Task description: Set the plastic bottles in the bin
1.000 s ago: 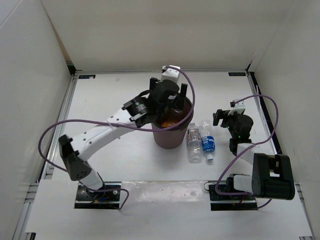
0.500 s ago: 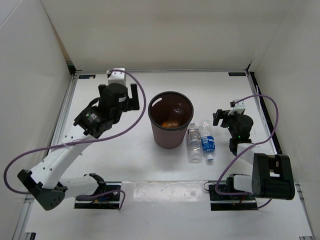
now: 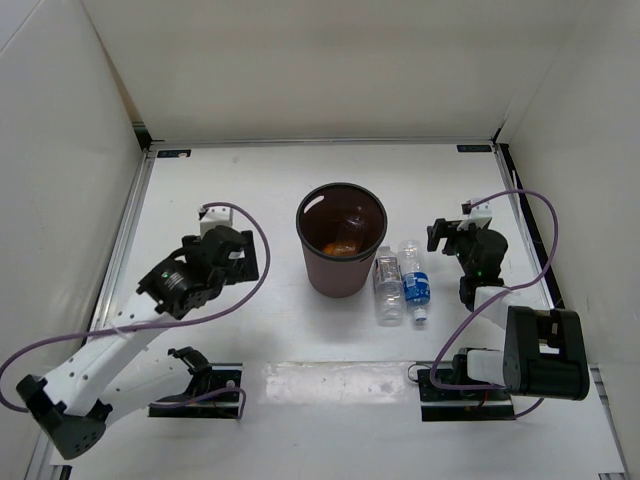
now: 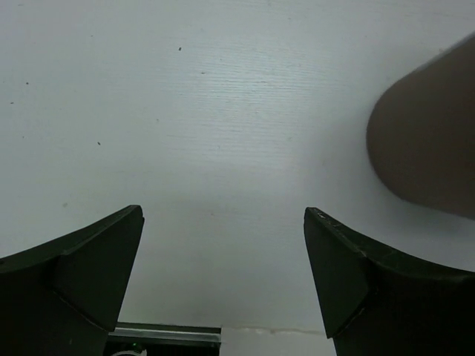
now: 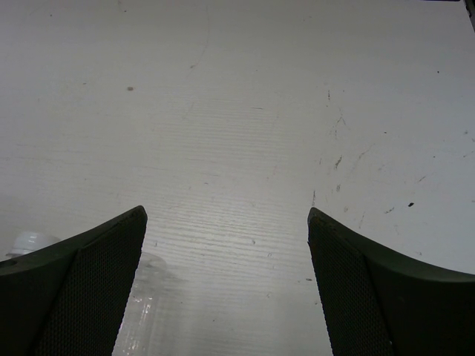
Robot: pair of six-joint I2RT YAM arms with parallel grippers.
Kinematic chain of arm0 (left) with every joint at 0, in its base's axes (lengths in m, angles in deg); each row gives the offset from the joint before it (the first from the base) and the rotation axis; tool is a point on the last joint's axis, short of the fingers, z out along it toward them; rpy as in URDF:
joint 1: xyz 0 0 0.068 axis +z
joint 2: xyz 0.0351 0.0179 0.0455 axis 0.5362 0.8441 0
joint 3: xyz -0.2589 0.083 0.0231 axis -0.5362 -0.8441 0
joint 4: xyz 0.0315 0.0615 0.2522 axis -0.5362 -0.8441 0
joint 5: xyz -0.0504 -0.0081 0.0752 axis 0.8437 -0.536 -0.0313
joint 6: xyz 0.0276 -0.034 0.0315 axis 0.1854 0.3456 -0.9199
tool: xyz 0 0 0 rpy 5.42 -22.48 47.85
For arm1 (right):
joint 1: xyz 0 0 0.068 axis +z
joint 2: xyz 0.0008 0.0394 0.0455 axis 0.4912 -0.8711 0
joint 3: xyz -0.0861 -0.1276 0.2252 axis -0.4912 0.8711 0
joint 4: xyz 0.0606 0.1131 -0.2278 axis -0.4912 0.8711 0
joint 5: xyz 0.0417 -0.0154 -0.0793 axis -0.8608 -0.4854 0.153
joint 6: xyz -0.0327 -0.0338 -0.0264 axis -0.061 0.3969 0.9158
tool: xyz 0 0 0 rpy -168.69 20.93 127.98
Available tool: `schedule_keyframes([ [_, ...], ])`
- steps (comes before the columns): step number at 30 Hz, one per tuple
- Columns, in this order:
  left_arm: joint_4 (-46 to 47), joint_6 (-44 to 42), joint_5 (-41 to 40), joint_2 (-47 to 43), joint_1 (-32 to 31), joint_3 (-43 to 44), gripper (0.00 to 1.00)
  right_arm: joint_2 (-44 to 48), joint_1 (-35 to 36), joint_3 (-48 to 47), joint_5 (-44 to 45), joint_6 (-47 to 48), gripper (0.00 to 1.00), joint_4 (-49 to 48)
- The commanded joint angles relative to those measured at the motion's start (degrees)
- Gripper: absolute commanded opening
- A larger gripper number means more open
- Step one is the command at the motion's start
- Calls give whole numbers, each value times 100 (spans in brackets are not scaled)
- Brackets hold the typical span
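The maroon-brown bin (image 3: 309, 262) stands mid-table. Inside it lie the orange bottle (image 3: 338, 247) and a clear bottle (image 3: 356, 222). Two more bottles lie side by side on the table just right of the bin: a clear one with a white cap (image 3: 389, 287) and one with a blue label (image 3: 416, 284). My left gripper (image 3: 245, 262) is open and empty, left of the bin; the bin's wall shows at the right of the left wrist view (image 4: 430, 141). My right gripper (image 3: 440, 238) is open and empty, right of the bottles. A clear bottle (image 5: 145, 311) shows by its left finger.
White walls enclose the table on the left, back and right. Purple cables loop from both arms. The right arm's base (image 3: 435, 385) sits at the near right edge, the left arm's base (image 3: 195, 385) at the near left.
My left arm has swung from above the bin back to the left and toward the near edge, gripper open. The right arm and the two bottles on the table have not moved.
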Motion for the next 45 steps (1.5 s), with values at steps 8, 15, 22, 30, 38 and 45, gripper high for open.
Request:
schedule_keyframes([
  [8,-1094,-1239,76,-108,-55,1724,100,73,-24,-202,-7,28,90,-218],
  [15,-112,-1493,-109,-325,-92,778,100,81,-7,-185,-7,28,90,-218],
  [22,-215,-1372,6,-318,190,820,100,73,-7,-185,-7,36,90,-218],
  [30,-224,-1442,-47,-195,313,793,100,73,-15,-185,-7,28,90,-227],
  [38,-312,-1495,-82,315,305,951,100,64,-15,-193,-7,28,90,-218],
  [45,-259,-1522,-152,174,349,881,100,64,-7,-185,1,36,90,-227],
])
